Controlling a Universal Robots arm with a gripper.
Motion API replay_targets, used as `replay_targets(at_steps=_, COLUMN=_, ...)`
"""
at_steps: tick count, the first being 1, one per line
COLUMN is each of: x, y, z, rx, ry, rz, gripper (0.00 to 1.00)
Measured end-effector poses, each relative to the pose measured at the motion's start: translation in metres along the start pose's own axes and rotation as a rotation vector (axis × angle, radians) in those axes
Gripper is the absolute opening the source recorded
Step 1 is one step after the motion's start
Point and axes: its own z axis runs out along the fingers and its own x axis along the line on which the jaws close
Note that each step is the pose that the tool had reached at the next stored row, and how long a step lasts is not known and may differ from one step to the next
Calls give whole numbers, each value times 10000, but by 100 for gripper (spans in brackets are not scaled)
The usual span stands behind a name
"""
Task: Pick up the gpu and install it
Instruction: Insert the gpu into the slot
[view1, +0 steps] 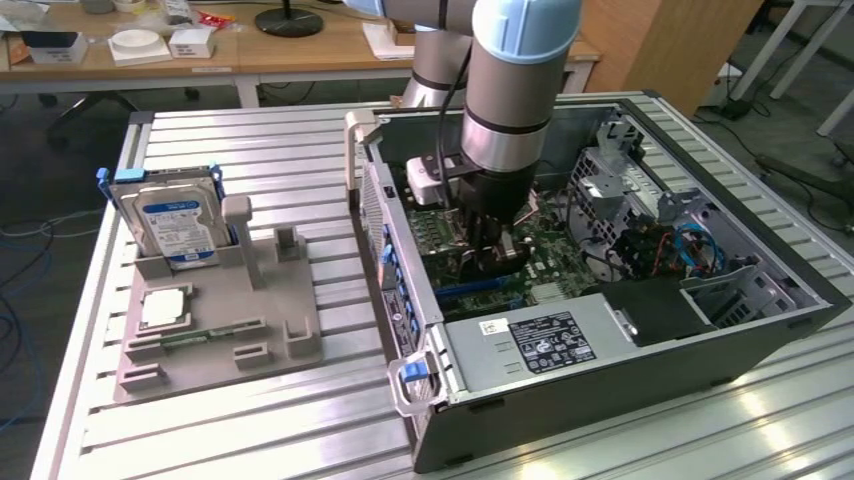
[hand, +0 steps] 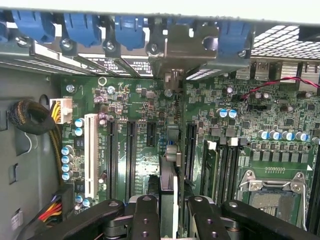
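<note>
1. Your claw (hand: 167, 212) is closed on the gpu (hand: 169, 175), a finger on each flat face and the card pinched edge-on between them. In the wrist view the card runs up the lower middle of the frame from between the fingers (hand: 146, 217).

2. In the exterior view the claw (view1: 490, 250) sits at the centre of the frame, down inside the open computer case (view1: 747, 330), over the green motherboard (view1: 554, 265). The gpu itself is mostly hidden there behind the arm.

3. The card's pale metal end bracket (hand: 172, 80) stands near the top middle of the wrist view, against the rear slot frame, among the blue retention clips (hand: 130, 30). Its lower edge looks lined up with a black expansion slot (hand: 190, 150), but you cannot tell from these frames whether it is seated.

4. Judge the card as light, thin and stiff. It will not sag, but it will not forgive a twist either.

5. It is likely fragile: bare board, small soldered parts and an edge connector that dislikes sideways load.

6. The flat faces are smooth, so a light pinch may slip under pushing force.

7. The best hold is what you have: across the faces, near the top edge, close to mid-length, so pressure goes straight down.

8. The silver hard drive (view1: 174, 225) stands in the grey fixture (view1: 220, 330) on the counter (view1: 267, 430), at the frame's left, well apart.
</note>
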Motion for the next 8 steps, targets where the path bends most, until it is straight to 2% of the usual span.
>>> replay_targets(at_steps=8, x=1, y=-26, z=7, rx=2, ry=-3, rz=2, gripper=27)
